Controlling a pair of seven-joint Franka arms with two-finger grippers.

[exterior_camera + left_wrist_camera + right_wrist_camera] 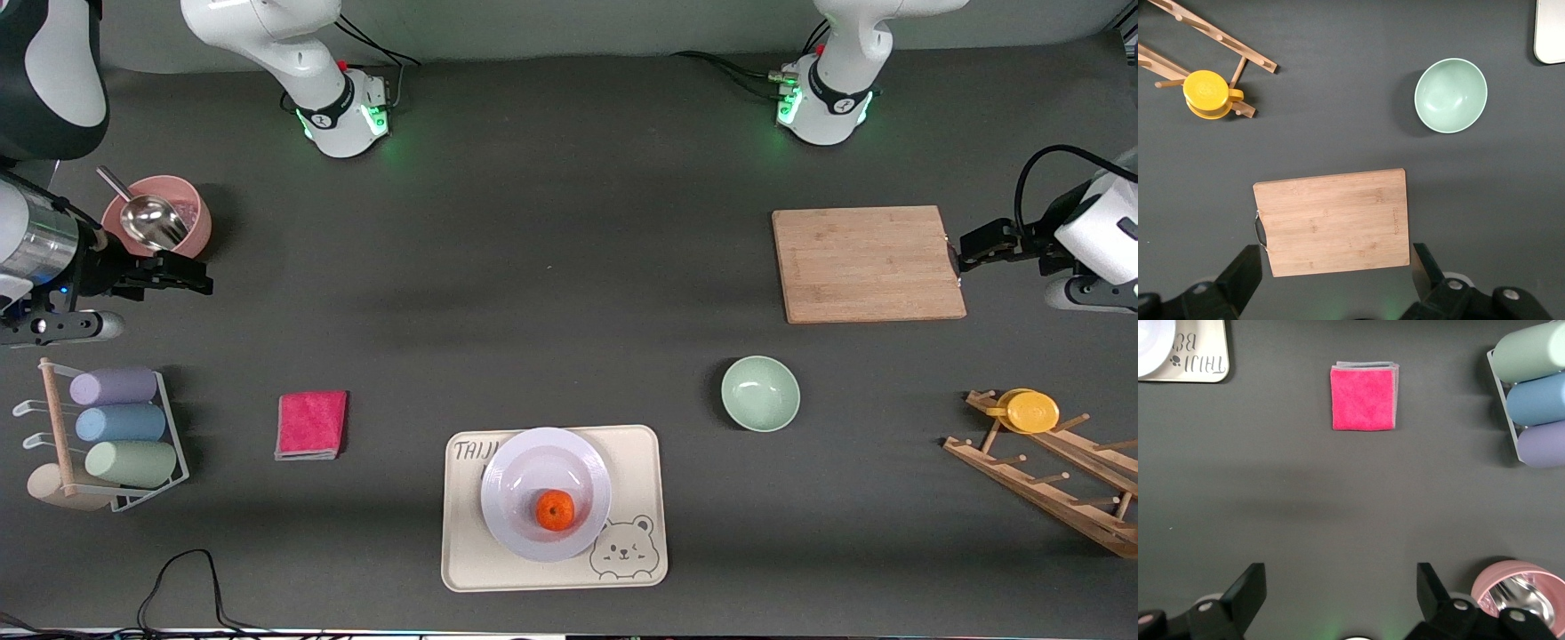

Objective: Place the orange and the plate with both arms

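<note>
The orange point(556, 510) lies on the glossy white plate point(511, 484), which rests on the cream bear tray point(640, 453) near the front camera at mid-table. A sliver of the plate point(1151, 343) shows in the right wrist view. My left gripper point(962, 252) is open and empty, held up at the left arm's end beside the wooden cutting board point(867, 263); its wrist view shows it point(1337, 267) over the board's edge point(1335, 220). My right gripper point(200, 277) is open and empty at the right arm's end, beside the pink bowl point(182, 213); its wrist view shows it point(1341, 590) over bare table.
A pale green bowl point(760, 393) sits between tray and board. A pink cloth point(311, 425) lies toward the right arm's end. A rack of pastel cups point(116, 427) and a wooden rack with a yellow cup point(1031, 412) stand at the table's ends.
</note>
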